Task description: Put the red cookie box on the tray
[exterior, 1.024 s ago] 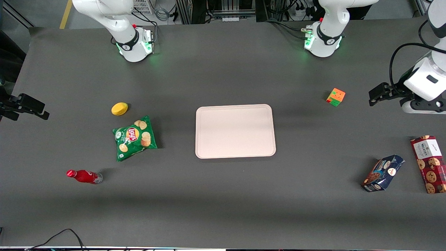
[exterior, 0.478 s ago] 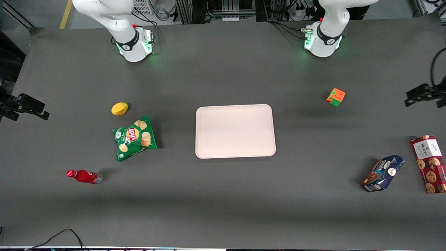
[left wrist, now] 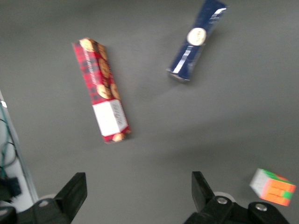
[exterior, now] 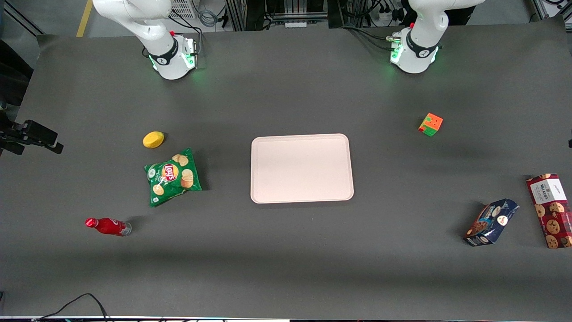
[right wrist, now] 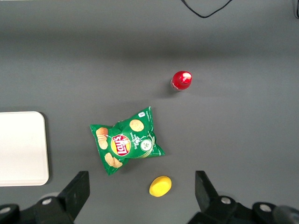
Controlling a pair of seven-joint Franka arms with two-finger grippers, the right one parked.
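Observation:
The red cookie box (exterior: 550, 210) lies flat at the working arm's end of the table, its white label end farther from the front camera. The left wrist view shows the box (left wrist: 101, 91) from above. The pale pink tray (exterior: 301, 168) sits at mid-table with nothing on it. The left arm's gripper (left wrist: 138, 186) is out of the front view. It hangs open high above bare table near the box, touching nothing, with nothing between its fingers (left wrist: 74, 191).
A dark blue cookie package (exterior: 490, 222) lies beside the red box, toward the tray. A colour cube (exterior: 431, 124) sits farther from the front camera. A chip bag (exterior: 172, 176), a lemon (exterior: 153, 139) and a red bottle (exterior: 107, 226) lie toward the parked arm's end.
The left arm's gripper has slid sideways out of the front view at the working arm's end of the table. Nothing on the table has moved.

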